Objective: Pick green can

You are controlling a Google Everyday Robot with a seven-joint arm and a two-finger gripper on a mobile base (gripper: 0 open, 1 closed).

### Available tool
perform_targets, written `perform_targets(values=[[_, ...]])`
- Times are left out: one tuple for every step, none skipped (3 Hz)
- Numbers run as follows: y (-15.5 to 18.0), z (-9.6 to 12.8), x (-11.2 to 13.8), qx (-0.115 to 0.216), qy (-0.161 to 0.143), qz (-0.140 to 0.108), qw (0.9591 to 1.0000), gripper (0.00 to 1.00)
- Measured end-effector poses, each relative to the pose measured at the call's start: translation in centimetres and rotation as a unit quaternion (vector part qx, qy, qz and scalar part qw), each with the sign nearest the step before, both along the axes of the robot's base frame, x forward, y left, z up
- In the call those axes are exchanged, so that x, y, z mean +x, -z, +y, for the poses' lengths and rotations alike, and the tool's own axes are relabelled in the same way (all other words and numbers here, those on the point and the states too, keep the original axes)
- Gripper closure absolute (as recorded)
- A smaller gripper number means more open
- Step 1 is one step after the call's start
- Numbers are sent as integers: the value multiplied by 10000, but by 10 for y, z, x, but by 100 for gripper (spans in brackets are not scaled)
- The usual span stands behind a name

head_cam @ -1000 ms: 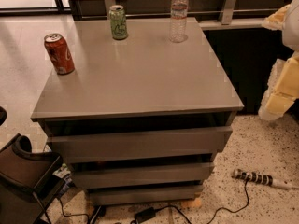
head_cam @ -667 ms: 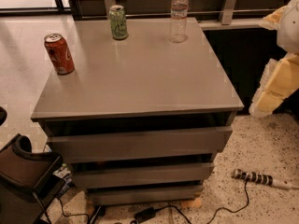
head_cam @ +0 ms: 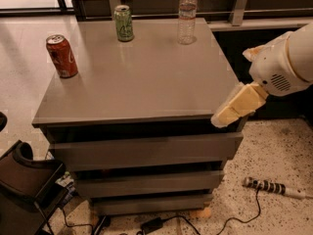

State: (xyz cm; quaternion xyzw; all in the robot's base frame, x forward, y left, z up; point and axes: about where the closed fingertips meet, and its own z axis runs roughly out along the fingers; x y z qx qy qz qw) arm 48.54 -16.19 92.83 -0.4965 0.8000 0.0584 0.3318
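The green can [head_cam: 123,23] stands upright at the far left-centre of the grey table top [head_cam: 142,77]; it is light green with a silver top and dark markings. My gripper [head_cam: 230,110] comes in from the right on a white arm [head_cam: 286,58]. It hangs at the table's front right corner, pointing down and left, far from the can and holding nothing that I can see.
A red cola can [head_cam: 61,56] stands near the table's left edge. A clear plastic bottle [head_cam: 187,14] stands at the back, right of the green can. A dark chair [head_cam: 27,180] is at the lower left. A striped tool [head_cam: 269,186] and cables lie on the floor.
My arm and gripper have moved in from the right edge of the view toward the table's front right corner. The cans and the bottle have not moved.
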Motion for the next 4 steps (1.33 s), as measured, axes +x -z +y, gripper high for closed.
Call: perform_targets(values=[[9,34,46,1003,171,-499,9936,0],[-15,33,98,1440,444,-1243,9807,0],[-42,33,143,1767,880,-1876,9622,0],[-60,27,156,1864,1103,-2232,9504,0]])
